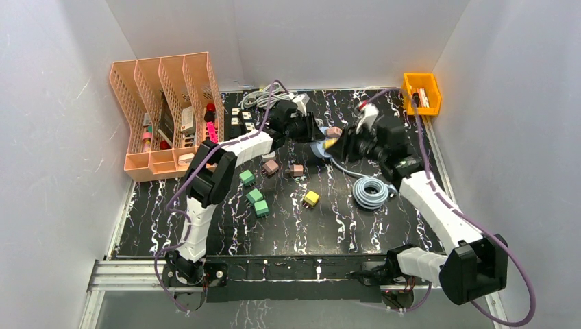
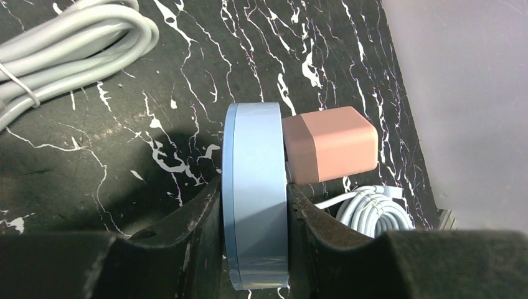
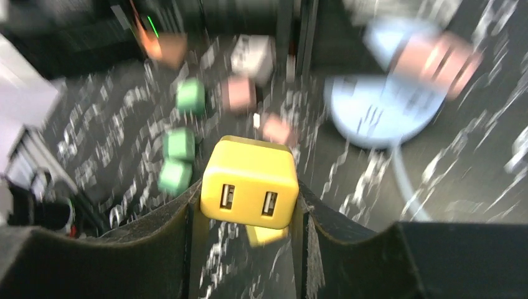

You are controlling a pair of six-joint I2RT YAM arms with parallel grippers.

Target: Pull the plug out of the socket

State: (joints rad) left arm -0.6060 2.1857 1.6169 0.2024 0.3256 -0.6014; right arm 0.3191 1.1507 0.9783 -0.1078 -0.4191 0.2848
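My left gripper [image 2: 254,190] is shut on the edge of a round light-blue socket [image 2: 255,193], held upright on its rim. A pink plug [image 2: 330,144] sticks out of the socket's right face. In the top view the left gripper [image 1: 312,130] holds the socket [image 1: 320,148] at the table's back middle. My right gripper [image 3: 248,193] is shut on a yellow two-port USB plug [image 3: 249,180], apart from the socket [image 3: 373,109], which shows blurred with the pink plug [image 3: 439,59]. In the top view the right gripper [image 1: 342,144] and the yellow plug [image 1: 331,143] are just right of the socket.
Loose green [image 1: 255,195], brownish-pink [image 1: 270,166] and yellow [image 1: 310,198] plugs lie on the black marbled table. A coiled grey-blue cable [image 1: 371,192] lies right of them. A peach file rack [image 1: 168,113] stands back left and an orange bin [image 1: 421,92] back right. A grey cable bundle [image 2: 62,43] lies nearby.
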